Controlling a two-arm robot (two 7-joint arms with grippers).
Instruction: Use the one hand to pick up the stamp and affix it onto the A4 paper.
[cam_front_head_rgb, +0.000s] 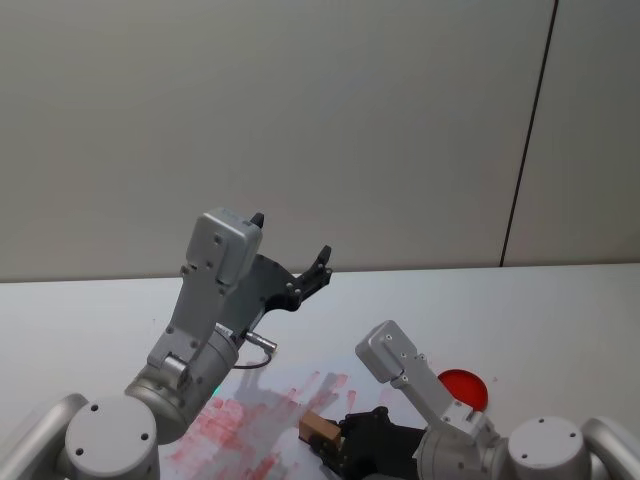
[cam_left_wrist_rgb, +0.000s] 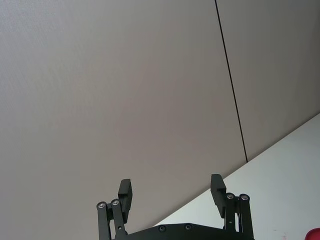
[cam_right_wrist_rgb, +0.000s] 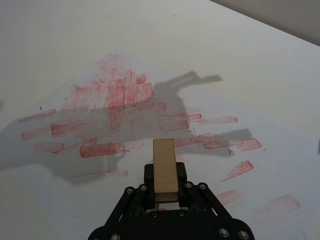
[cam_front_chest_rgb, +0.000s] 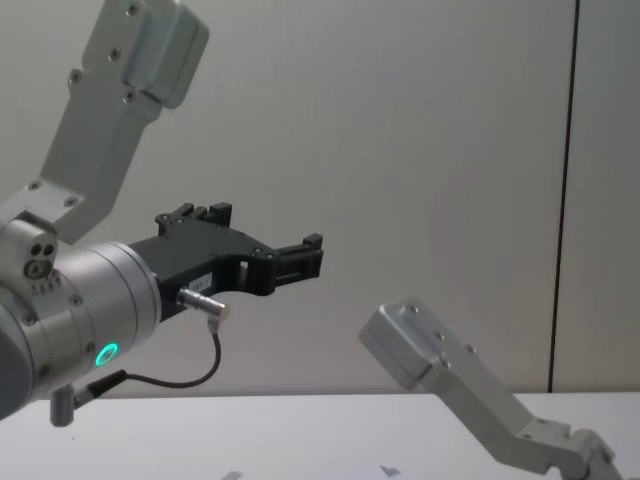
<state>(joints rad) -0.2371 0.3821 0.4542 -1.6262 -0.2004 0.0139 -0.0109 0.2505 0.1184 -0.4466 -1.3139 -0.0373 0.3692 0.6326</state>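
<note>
One black right hand (cam_right_wrist_rgb: 165, 176) grips the light-brown wooden stamp block (cam_right_wrist_rgb: 164, 165) — red-marked white paper (cam_right_wrist_rgb: 125, 100) just beneath; left hand (cam_left_wrist_rgb: 170, 184) aloft, released.

A robot test lab: plain grey panelled wall (cam_front_head_rgb: 300, 120), white counter (cam_front_head_rgb: 560, 310) with paper covered in repeated red ink prints (cam_right_wrist_rgb: 120, 92), and 2 grey robot arms (cam_front_head_rgb: 200, 320) working over it.

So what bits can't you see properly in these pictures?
The stamp: its printing face is turned away in the right wrist view, clamped in the right gripper.
Whether it touches the paper: the views from above cannot tell.
The paper's edges: head view, arms and the bottom edge cover them.
The red round pad: head view, partly behind the right arm.
The left gripper hangs raised, open.
</note>
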